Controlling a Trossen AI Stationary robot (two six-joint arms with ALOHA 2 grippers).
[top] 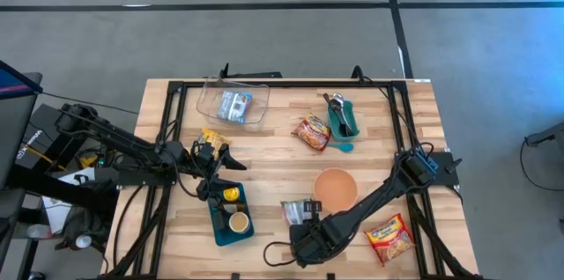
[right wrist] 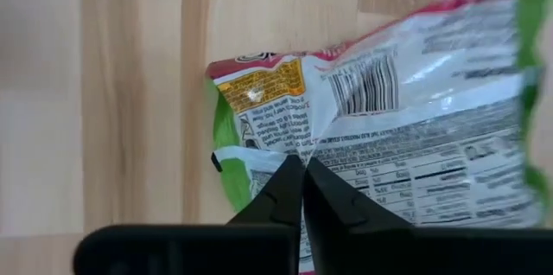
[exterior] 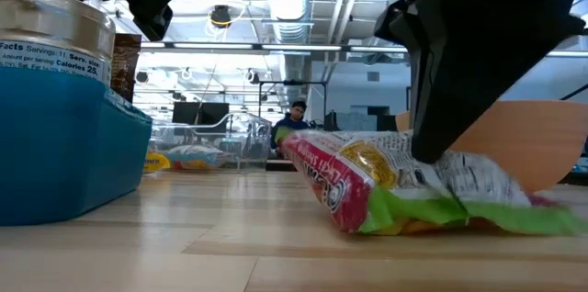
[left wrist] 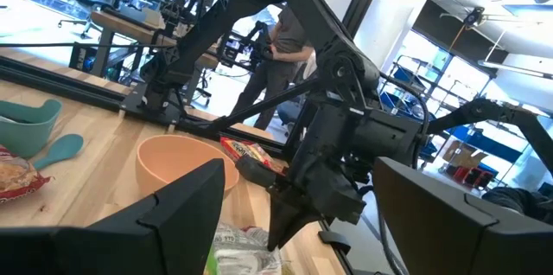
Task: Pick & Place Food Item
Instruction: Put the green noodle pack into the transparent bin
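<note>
A snack packet [right wrist: 406,137], silver with green and red edges, lies flat on the wooden table [top: 273,170], printed back up. It sits near the front edge beside an orange bowl [top: 336,187]. My right gripper [right wrist: 302,171] comes down on the packet, shut on its wrapper. In the low view the packet [exterior: 386,182] lies under the dark right hand [exterior: 469,62]. My left gripper [top: 231,158] hovers open above the far end of a teal tray [top: 220,227], holding nothing. The left wrist view shows its fingers wide apart [left wrist: 301,171]. My right gripper pinches a pucker of the packet's wrapper film [right wrist: 298,150] between its two fingertips, on the printed back near the packet's green-edged end. The fingers come steeply from above, slanting down. The packet lies flat on the table, its film creased toward the fingertips.
The teal tray holds a can [top: 238,222] and a yellow item [top: 231,194]. A clear bin [top: 233,104] with a packet stands at the far left. A red packet [top: 312,132], a teal bowl with utensils [top: 342,117] and a noodle packet [top: 390,236] lie to the right.
</note>
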